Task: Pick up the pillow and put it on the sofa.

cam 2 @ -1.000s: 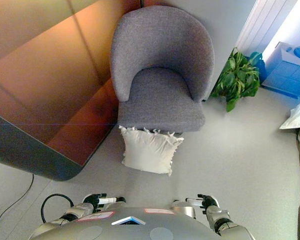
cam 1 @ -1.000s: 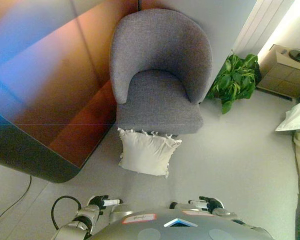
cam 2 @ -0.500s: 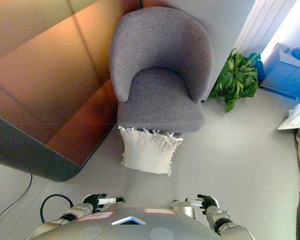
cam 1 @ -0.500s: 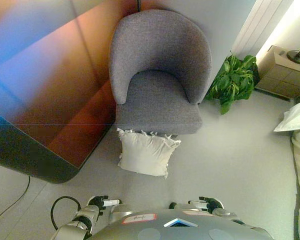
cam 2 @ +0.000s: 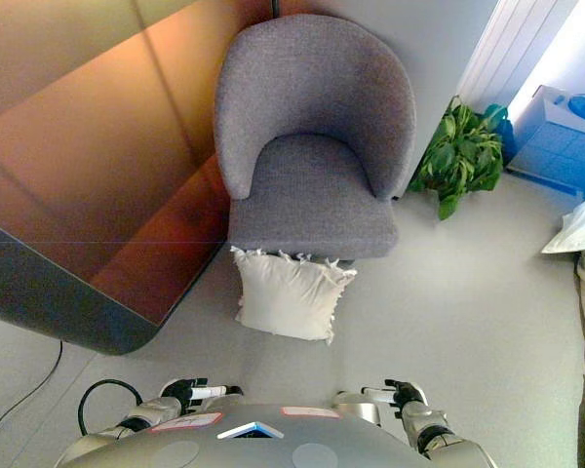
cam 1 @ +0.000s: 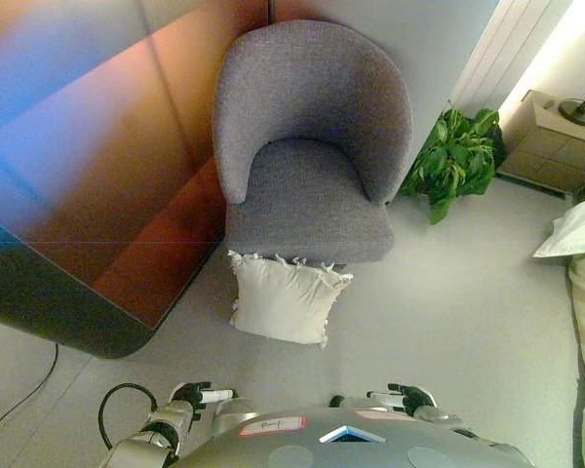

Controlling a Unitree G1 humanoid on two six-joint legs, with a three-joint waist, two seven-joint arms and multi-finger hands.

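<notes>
Grey floor [cam 1: 448,302] bears pillow [cam 1: 285,297], armchair [cam 1: 307,146].

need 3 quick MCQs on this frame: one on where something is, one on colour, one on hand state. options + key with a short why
1. Where is the pillow?
A. on the armchair seat
B. on the floor, leaning against the armchair's front edge
C. beside the plant

2. What colour is the armchair?
A. grey
B. red
C. white

3. What are the two hands doing?
A. both grip the pillow
B. one rests on the armchair
C. both are low, near the body, holding nothing

Key: 1 B, the pillow stands on the floor against the seat front. 2 A, the upholstery is grey. 3 C, the left hand and right hand sit at the bottom edge, well apart from the pillow.
</notes>
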